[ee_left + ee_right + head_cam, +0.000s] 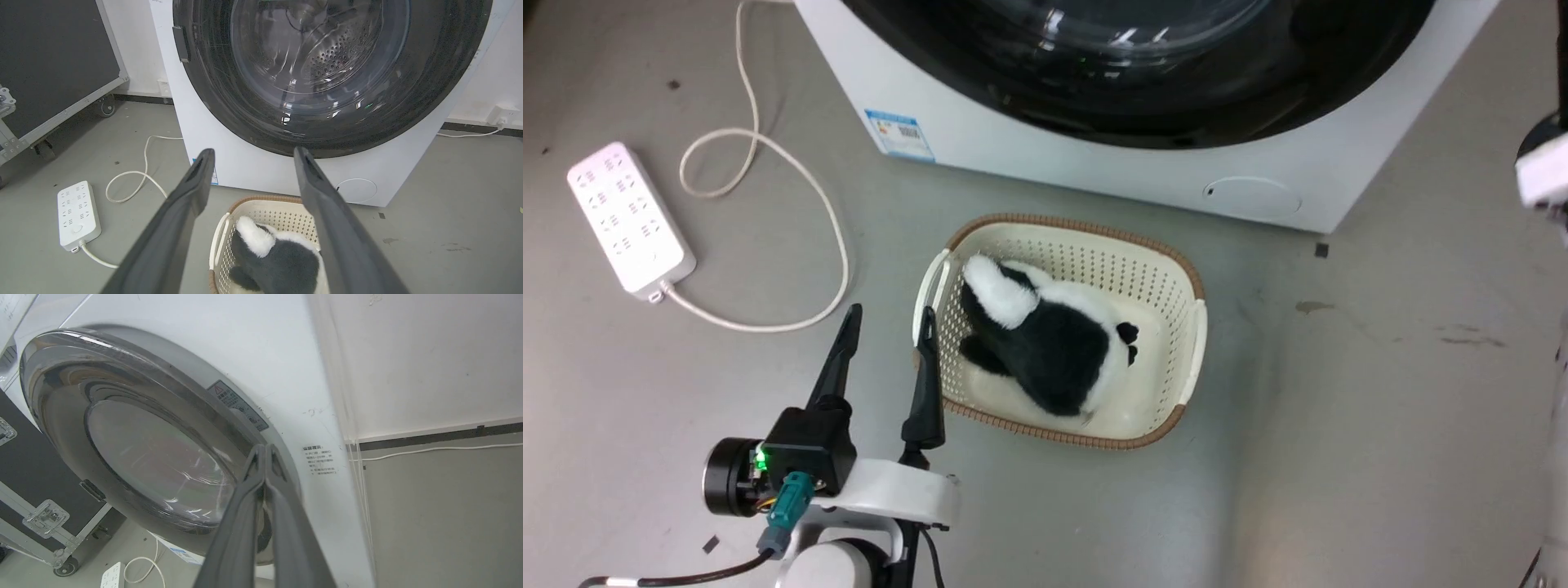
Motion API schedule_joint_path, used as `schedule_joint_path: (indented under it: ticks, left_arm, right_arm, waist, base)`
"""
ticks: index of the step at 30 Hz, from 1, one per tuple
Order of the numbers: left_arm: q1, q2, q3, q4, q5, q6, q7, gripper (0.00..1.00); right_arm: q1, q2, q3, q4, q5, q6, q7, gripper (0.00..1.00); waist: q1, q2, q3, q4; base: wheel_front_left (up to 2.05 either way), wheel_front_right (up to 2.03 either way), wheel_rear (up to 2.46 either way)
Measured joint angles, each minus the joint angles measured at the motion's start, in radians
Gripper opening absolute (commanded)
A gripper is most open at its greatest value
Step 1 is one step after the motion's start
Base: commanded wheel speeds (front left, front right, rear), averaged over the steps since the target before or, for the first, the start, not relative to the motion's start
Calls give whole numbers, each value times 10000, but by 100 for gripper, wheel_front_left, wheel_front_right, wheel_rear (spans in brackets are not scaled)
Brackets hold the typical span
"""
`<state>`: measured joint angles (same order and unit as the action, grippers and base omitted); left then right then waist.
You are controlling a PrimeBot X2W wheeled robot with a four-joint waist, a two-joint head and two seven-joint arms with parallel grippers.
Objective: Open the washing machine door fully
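Observation:
The white washing machine (1094,155) stands ahead, and its round black-rimmed door (327,81) with the clear glass bowl lies flat against its front. A small dark handle (181,43) sits on the door's left rim. My left gripper (253,152) hangs open and empty low in front of the machine, above the basket's left edge; it is also in the head view (888,321). My right gripper (265,448) is shut with nothing between its fingers. Its tips are at the door's right rim (245,428), and I cannot tell whether they touch it.
A cream perforated basket (1176,282) with a black-and-white plush toy (1054,343) stands on the floor just before the machine. A white power strip (625,214) and its looping cord (768,155) lie to the left. A black wheeled case (53,61) stands at the far left.

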<state>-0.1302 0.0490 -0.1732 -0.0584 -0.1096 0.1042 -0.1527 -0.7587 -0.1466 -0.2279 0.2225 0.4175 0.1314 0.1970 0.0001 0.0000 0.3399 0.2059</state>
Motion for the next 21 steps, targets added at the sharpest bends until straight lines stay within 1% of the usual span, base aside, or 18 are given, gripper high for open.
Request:
schedule_joint_path:
  ticks: [5,9,14,21]
  left_arm:
    - [-204,-2,-123,-38,-102,117,-130,100]
    - [-291,2,-255,-40,-176,178,-209,100]
    - [-432,0,-441,-59,-334,297,-332,100]
    - [-623,0,-727,-100,-479,449,-437,100]
  right_arm:
    - [-1090,-2,-614,1149,357,0,803,0]
    - [-2065,25,-1346,2157,667,-2,1630,0]
    - [-3247,4,-2096,3196,721,-2,2633,0]
    - [-4640,-146,-2936,4278,602,-2,3753,0]
  waist:
    - [0,0,307,175]
    - [0,0,532,327]
    - [0,0,826,526]
    - [-1,0,1215,812]
  base:
    - [0,0,0]
    - [0,0,0]
    - [0,0,0]
    - [0,0,0]
